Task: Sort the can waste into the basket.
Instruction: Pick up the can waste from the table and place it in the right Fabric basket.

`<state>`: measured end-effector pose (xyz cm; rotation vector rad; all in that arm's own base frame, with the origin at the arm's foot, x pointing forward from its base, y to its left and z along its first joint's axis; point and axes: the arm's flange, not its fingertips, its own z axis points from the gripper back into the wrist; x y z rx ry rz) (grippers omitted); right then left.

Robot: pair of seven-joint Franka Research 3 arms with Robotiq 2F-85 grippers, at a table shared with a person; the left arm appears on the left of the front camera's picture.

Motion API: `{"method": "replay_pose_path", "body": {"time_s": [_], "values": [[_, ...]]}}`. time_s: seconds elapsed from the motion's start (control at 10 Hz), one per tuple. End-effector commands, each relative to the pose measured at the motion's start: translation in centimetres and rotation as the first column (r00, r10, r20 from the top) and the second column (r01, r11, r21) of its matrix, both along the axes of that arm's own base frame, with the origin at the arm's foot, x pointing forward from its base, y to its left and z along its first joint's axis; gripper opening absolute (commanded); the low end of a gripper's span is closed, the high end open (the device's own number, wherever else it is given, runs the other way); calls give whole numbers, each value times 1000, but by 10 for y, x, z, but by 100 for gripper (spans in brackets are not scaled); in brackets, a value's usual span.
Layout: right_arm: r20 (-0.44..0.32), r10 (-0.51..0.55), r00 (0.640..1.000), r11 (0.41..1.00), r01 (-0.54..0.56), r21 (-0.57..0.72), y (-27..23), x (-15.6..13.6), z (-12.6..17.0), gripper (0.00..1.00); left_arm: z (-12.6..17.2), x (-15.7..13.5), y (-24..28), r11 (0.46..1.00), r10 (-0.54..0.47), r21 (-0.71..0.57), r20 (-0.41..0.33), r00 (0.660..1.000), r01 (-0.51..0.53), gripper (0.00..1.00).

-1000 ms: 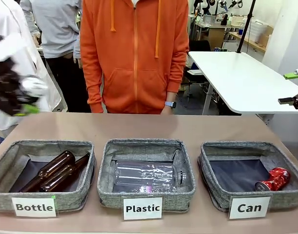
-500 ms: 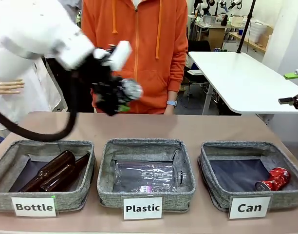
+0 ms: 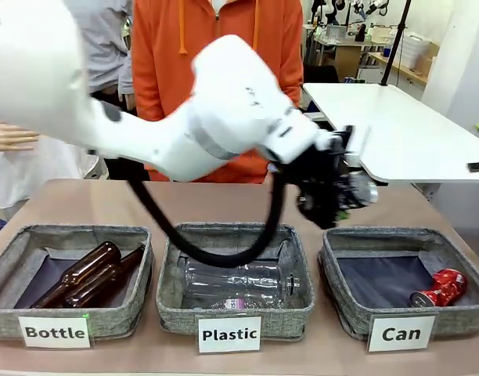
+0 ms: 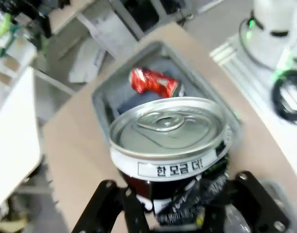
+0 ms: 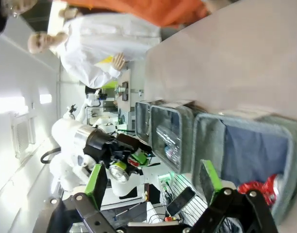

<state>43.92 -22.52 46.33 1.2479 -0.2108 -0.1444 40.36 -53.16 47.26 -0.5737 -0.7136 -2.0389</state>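
So on the left of the worktop (image 3: 224, 205) there's the "Bottle" basket (image 3: 12, 258) with a couple of brown glass bottles (image 3: 87, 276) lying in it, then the "Plastic" basket (image 3: 177, 239) in the middle with a clear plastic bottle (image 3: 239, 283) on its side. The left arm reaches all the way across from the left, and its left tool (image 3: 343, 205) hangs in the air just past the far-left corner of the "Can" basket (image 3: 337, 243), which sits on the right, near edge. That tool is clamped shut around the black and silver can (image 4: 168, 141); in the wrist view you get a good look at the can's silver lid with the pull tab and a white strip of print, with the black fingers (image 4: 131, 211) pinching its crushed body from both sides. The red can (image 3: 439, 288) is already lying inside the "Can" basket, tucked into its near-right corner. A person in an orange hoodie (image 3: 216, 47) stands at the far side. The right tool (image 5: 153, 187) has its green-padded fingers spread wide apart with nothing between them.
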Motion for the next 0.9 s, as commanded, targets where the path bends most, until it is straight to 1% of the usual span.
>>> {"method": "replay_pose_path", "body": {"time_s": [0.0,0.1,0.3,0.4,0.5,0.6,0.7,0.8], "values": [[-56,-15,998,1000,13,-26,-28,-41,-23,100,9,12,-52,1000,22,12,29,999,-23,0],[-63,-58,996,998,58,-4,-52,-64,-34,100,-3,7,-77,1000,-3,26,4,1000,3,0],[-38,-182,983,983,183,25,-91,-102,-41,100,-35,5,-114,999,-23,48,-4,1000,23,0],[-20,-218,976,975,219,37,-99,-112,-46,100,-46,6,-127,998,-18,57,11,1000,18,0],[-21,-245,969,968,246,48,-103,-113,-50,100,-54,7,-136,996,-31,83,-4,1000,31,0],[-64,-195,979,981,196,12,-102,-112,-47,100,-59,6,-139,995,-39,94,-9,999,39,0],[-64,-195,979,981,196,12,-102,-112,-47,100,-62,5,-143,993,-37,109,3,999,37,0],[-64,-195,979,981,196,12,-102,-112,-47,100,-63,7,-143,993,-36,116,-4,999,36,0]]}}
